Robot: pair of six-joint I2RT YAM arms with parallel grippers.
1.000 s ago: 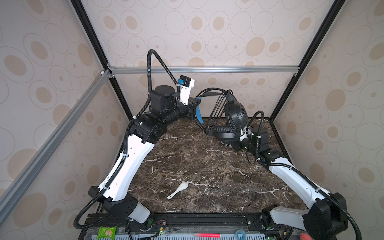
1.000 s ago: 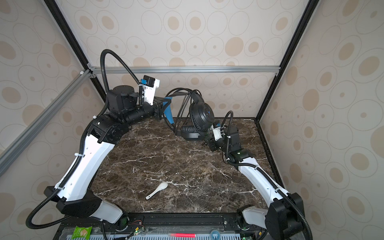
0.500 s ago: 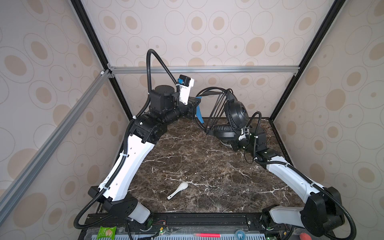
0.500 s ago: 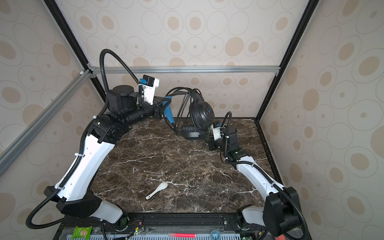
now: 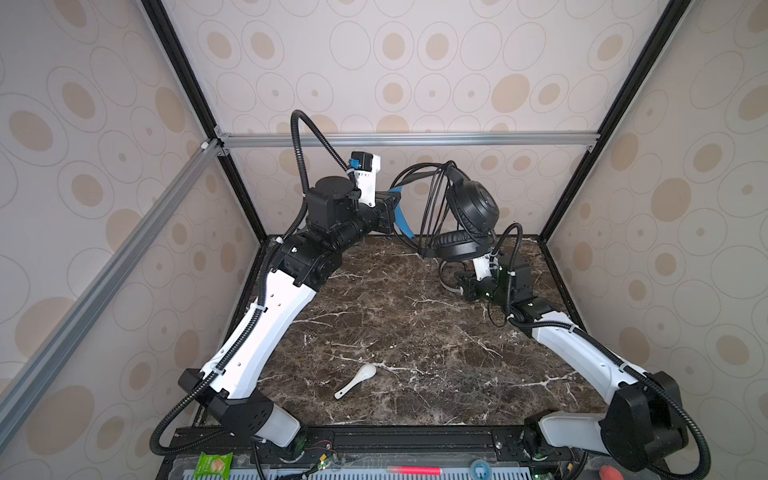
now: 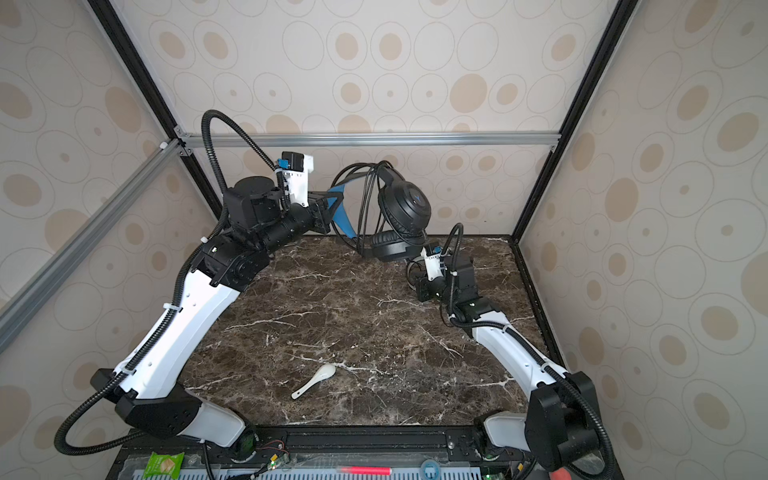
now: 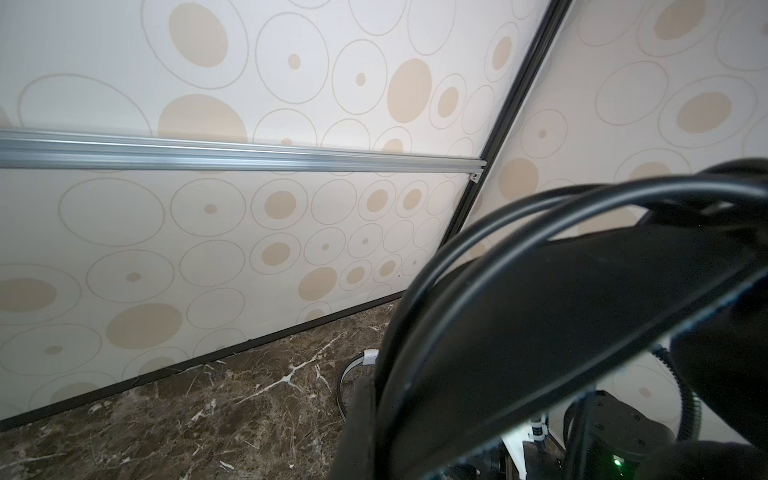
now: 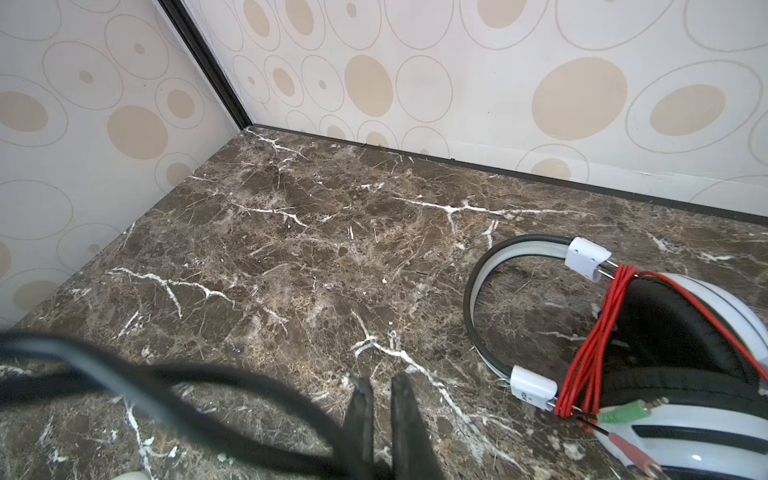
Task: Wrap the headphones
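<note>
- black headphones (image 5: 473, 208) (image 6: 409, 208) are up off the table, upper centre in both top views, one ear cup facing the camera and the other flat below it
- thin black cable (image 5: 432, 199) hangs in several loops over the headband
- left gripper (image 5: 392, 212) is clamped on the blue inner headband (image 5: 403, 220) and carries the whole set
- right gripper (image 8: 381, 380) is low, just under the lower cup, with its fingers nearly together and only a thin gap at the tips
- black cable runs up to the finger bases in the right wrist view; can't tell if it's pinched
- white headphones (image 8: 648, 332) lie on the table (image 5: 395, 324) beside the right gripper, with a red cable (image 8: 590, 353) wound round the yokes
- white spoon (image 5: 357, 380) lies lower centre, well apart
</note>
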